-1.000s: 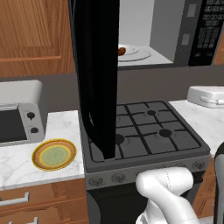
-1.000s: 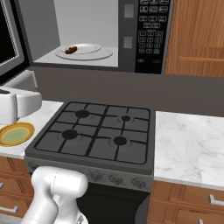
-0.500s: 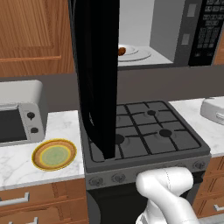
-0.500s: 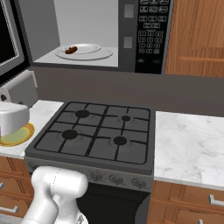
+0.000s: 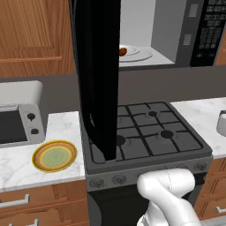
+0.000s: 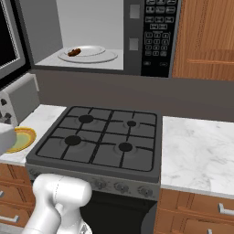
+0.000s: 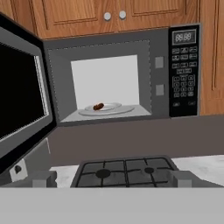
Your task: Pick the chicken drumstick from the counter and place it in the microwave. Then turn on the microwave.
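1. Drumstick: the chicken drumstick [image 7: 98, 106] lies on a white plate on the round glass turntable [image 7: 114, 109] inside the microwave [image 7: 127, 74], toward 9 o'clock of the turntable's middle.
2. Microwave door [image 5: 98, 75] stands swung wide open at 9 o'clock of the cavity; keypad [image 6: 157, 36] sits at 3 o'clock.
3. Gripper [image 7: 111, 178]: fingers spread fully apart, holding nothing, well back from the microwave, in front of the gas stovetop [image 6: 103, 141].
4. Counter [image 6: 196, 153] lies at 3 o'clock of the stovetop; a yellow plate [image 5: 54, 155] and toaster oven [image 5: 20, 115] sit at 9 o'clock.
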